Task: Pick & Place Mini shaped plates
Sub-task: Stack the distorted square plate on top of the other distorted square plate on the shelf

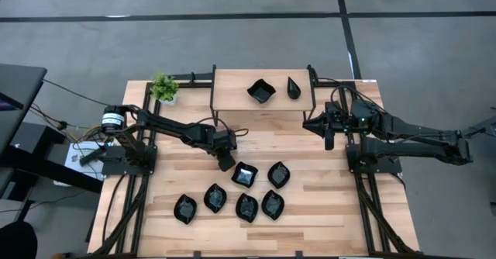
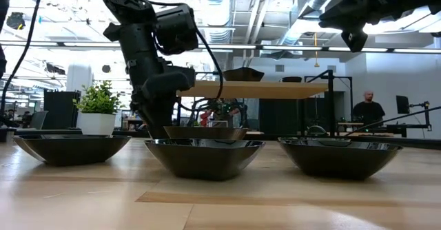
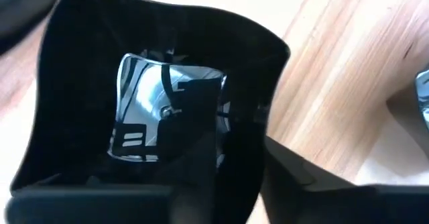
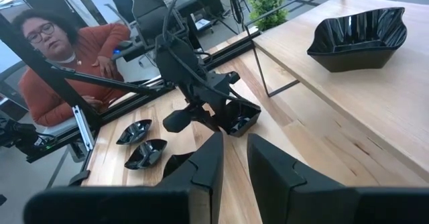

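I take the raised wooden shelf (image 1: 263,104) at the back of the worktop (image 1: 325,212) as my landmark.

Farthest from the shelf, at the front of the worktop, lie four small black plates in a row: a leaf-shaped plate (image 1: 185,209), then three more (image 1: 215,198), (image 1: 246,207), (image 1: 272,204). One step closer to the shelf sit a wavy square plate (image 1: 244,174) and a teardrop plate (image 1: 278,174).

My left gripper (image 1: 225,163) is down at the corner of that wavy square plate, on the side toward the shelf. In the left wrist view the plate (image 3: 154,110) fills almost everything, so the fingers are right at its rim. They are narrow and closing, but I cannot tell whether they are holding the rim.

What worries me: the plate is shiny and its wall slopes. If I pinch only the thin edge, I think it could slip out or tip when I lift. It also sits near the teardrop plate, so a sideways nudge could push one into the other.

On the shelf itself there are already a square plate (image 1: 261,91) and a small teardrop plate (image 1: 294,88). A careless drop there could knock them.

My right gripper (image 1: 329,134) waits in the air just beside the shelf's right end, fingers (image 4: 271,167) narrow and holding nothing. A green plant (image 1: 163,88) stands off the shelf's left end.
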`<state>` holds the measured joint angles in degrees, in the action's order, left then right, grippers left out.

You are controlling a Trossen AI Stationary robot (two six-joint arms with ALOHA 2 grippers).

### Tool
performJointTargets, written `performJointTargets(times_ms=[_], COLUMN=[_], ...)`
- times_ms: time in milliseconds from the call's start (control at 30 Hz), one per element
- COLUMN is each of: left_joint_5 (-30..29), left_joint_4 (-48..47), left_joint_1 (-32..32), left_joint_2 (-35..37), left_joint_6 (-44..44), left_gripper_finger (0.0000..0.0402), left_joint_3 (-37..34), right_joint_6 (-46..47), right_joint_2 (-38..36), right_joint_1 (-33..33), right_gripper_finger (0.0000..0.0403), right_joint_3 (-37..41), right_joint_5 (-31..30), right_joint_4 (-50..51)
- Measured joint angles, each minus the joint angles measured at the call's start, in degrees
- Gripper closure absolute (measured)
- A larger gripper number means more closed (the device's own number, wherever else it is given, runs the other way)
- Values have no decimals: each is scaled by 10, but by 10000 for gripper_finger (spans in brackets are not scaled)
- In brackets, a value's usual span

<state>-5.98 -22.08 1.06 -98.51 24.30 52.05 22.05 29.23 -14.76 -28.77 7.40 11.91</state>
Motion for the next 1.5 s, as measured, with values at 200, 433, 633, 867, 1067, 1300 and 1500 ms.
performJointTargets(times_ms=[200,433,633,867,1067,1300,1500], left_joint_5=[-3,8,74,97,86,48,46], left_joint_4=[7,7,7,18,50,50,45], left_joint_1=[0,0,0,0,0,25,74], left_joint_2=[9,46,112,214,264,224,131], left_joint_6=[2,5,76,170,214,178,113], left_gripper_finger=[390,395,397,398,398,398,399], left_joint_3=[0,0,0,0,45,171,281], right_joint_6=[0,-1,0,-1,-1,-1,-1], right_joint_2=[0,0,0,0,0,0,0], right_joint_1=[0,0,0,0,0,0,0], right_gripper_finger=[339,339,339,339,339,339,339], right_joint_3=[0,0,0,0,0,0,0], right_joint_5=[0,0,0,0,0,0,0], right_joint_4=[1,3,6,6,6,8,10])
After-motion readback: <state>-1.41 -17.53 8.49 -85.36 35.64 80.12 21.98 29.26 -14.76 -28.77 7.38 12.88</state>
